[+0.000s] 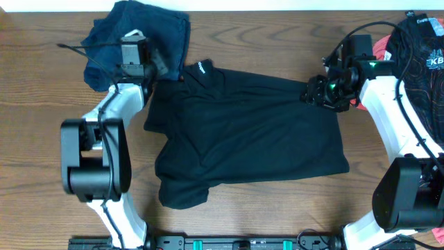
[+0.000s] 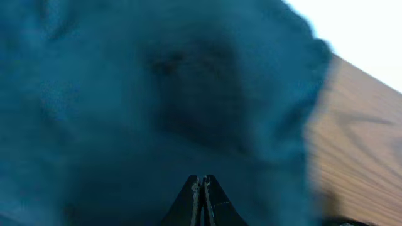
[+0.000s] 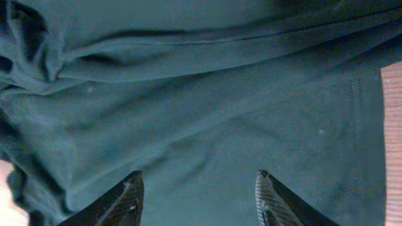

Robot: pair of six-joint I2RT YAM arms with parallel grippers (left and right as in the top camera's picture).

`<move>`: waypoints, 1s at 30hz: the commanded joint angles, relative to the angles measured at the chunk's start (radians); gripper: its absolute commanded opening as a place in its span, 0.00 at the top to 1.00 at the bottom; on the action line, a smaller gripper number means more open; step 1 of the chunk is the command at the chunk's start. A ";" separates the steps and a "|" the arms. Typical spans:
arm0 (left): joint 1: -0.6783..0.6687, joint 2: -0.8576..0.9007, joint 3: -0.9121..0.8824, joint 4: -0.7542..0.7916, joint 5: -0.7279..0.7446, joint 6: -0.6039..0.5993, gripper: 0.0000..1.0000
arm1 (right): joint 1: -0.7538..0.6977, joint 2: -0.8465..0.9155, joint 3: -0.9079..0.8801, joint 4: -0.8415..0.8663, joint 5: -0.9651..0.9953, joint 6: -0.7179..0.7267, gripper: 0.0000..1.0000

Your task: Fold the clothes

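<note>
Blurred navy garment (image 2: pixel 125 94), left wrist view

Left arm (image 1: pixel 111 111) rises from the near left and reaches far; left gripper (image 2: pixel 201 183) has its fingertips pressed together. Right arm (image 1: pixel 390 118) reaches far from the near right, wrist turned leftward. Right gripper (image 3: pixel 198 181) has jaws standing apart.
</note>
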State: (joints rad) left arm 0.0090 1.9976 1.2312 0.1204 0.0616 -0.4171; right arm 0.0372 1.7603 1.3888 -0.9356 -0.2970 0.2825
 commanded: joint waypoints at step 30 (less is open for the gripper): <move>0.303 0.114 0.019 -0.073 -0.100 -0.039 0.94 | 0.018 -0.008 0.012 -0.050 0.039 -0.018 0.44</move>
State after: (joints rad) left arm 0.3019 2.0861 1.2503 0.0788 0.0383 -0.4229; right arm 0.0429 1.7603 1.3888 -0.9829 -0.2676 0.2787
